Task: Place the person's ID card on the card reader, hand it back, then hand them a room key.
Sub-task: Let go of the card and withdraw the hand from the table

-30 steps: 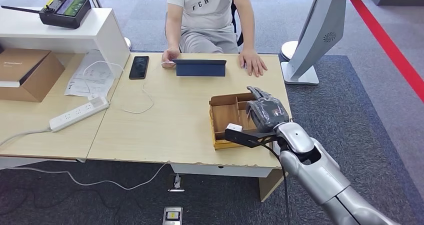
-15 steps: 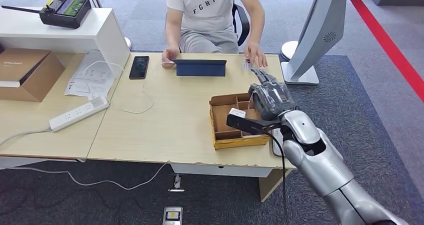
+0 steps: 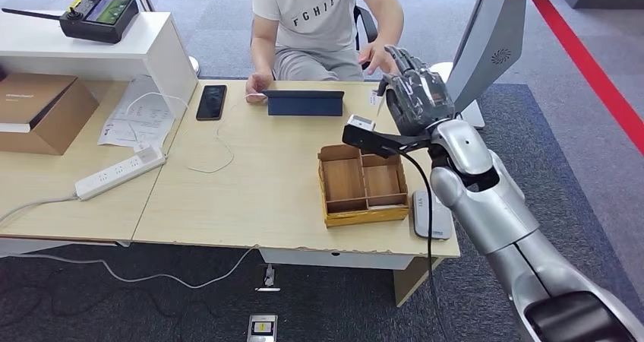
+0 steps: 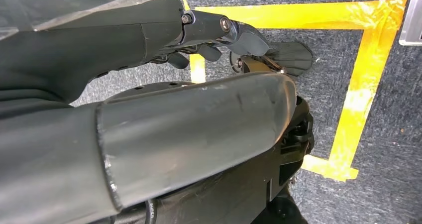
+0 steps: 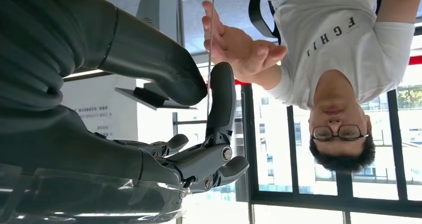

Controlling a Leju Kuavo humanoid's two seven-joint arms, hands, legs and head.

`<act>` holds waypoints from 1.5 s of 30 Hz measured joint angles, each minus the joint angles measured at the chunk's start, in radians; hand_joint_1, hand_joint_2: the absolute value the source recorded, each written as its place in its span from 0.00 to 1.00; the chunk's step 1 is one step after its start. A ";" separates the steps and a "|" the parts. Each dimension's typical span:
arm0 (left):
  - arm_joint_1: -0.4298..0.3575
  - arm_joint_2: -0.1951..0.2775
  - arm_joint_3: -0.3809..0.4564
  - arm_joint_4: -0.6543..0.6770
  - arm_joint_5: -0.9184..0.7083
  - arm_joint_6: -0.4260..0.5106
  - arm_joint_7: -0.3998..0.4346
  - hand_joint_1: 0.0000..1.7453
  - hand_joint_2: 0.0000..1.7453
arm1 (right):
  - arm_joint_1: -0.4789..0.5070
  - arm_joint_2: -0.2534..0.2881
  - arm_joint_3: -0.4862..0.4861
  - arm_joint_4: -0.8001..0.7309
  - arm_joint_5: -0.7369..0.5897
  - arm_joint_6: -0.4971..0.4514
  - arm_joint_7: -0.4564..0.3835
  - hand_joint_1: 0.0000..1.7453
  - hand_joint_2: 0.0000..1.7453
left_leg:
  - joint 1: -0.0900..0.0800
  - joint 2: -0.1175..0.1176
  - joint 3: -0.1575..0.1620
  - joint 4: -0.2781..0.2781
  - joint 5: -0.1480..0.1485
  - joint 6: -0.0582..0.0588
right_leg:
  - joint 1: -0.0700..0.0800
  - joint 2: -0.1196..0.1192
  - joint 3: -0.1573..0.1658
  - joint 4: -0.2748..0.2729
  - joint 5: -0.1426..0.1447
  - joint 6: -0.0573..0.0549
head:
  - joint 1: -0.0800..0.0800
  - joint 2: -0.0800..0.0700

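Note:
My right hand (image 3: 416, 91) is raised over the table's far right corner, pinching a thin pale card (image 3: 377, 96) between thumb and a finger. In the right wrist view the card (image 5: 211, 30) shows edge-on, and the person's open hand (image 5: 239, 45) is just beyond it, close to touching. I cannot tell which card it is. The person's hand (image 3: 377, 53) reaches toward mine from across the table. The grey card reader (image 3: 431, 214) lies at the table's near right edge. My left hand (image 4: 219, 35) hangs above the floor, holding nothing.
A wooden compartment box (image 3: 363, 184) sits beside the reader. A blue tablet stand (image 3: 304, 102) and a black phone (image 3: 210, 102) lie in front of the seated person. A power strip (image 3: 119, 172), papers and a cardboard box are at left. A white kiosk base (image 3: 454, 114) stands at right.
My right hand has risen from the wooden box and moved away toward the person, carrying the card. The person's hand has lifted off the table toward it.

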 joint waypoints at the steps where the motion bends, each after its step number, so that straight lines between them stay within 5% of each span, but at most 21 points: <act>1: 0.000 0.000 -0.001 0.000 0.000 0.000 0.000 0.00 0.00 | -0.010 0.003 0.000 0.017 0.001 -0.003 -0.002 1.00 1.00 | 0.000 0.000 0.000 0.000 0.000 0.000 | 0.000 0.000 0.000 0.000 0.000 0.000 | 0.000 0.000; 20: -0.001 0.001 -0.015 0.000 -0.001 -0.002 0.004 0.00 0.00 | -0.101 0.032 -0.002 0.248 0.016 -0.044 -0.008 1.00 1.00 | 0.000 0.000 0.000 0.000 0.000 0.000 | 0.000 0.000 0.000 0.000 0.000 0.000 | 0.000 0.000; 21: -0.001 0.001 -0.017 0.000 -0.001 -0.002 0.004 0.00 0.00 | -0.103 0.033 -0.002 0.256 0.016 -0.045 -0.008 0.75 1.00 | 0.000 0.000 0.000 0.000 0.000 0.000 | 0.000 0.000 0.000 0.000 0.000 0.000 | 0.000 0.000; 24: -0.001 0.002 -0.020 0.000 -0.003 -0.002 0.004 0.00 0.00 | -0.106 0.033 -0.005 0.278 0.007 -0.051 -0.012 0.00 0.25 | 0.000 0.000 0.000 0.000 0.000 0.000 | 0.000 0.000 0.000 0.000 0.000 0.000 | 0.000 0.000; 25: -0.001 0.002 -0.021 0.000 -0.004 -0.002 0.004 0.00 0.00 | -0.106 0.034 -0.008 0.285 0.000 -0.059 -0.016 0.00 0.00 | 0.000 0.000 0.000 0.000 0.000 0.000 | 0.000 0.000 0.000 0.000 0.000 0.000 | 0.000 0.000; 36: 0.000 -0.002 -0.025 0.000 0.018 -0.001 0.013 0.00 0.00 | -0.104 0.014 -0.052 0.364 -0.030 -0.049 -0.064 0.00 0.00 | 0.000 0.000 0.000 0.001 0.000 0.000 | 0.000 0.000 -0.001 0.000 0.000 0.000 | 0.000 0.000; 45: 0.006 -0.007 -0.025 0.000 0.041 0.001 0.028 0.00 0.00 | 0.012 -0.158 -0.151 0.383 -0.204 0.034 -0.089 0.00 0.00 | 0.000 -0.001 -0.002 0.004 -0.002 0.002 | 0.000 -0.001 -0.002 -0.001 0.000 0.000 | 0.000 0.000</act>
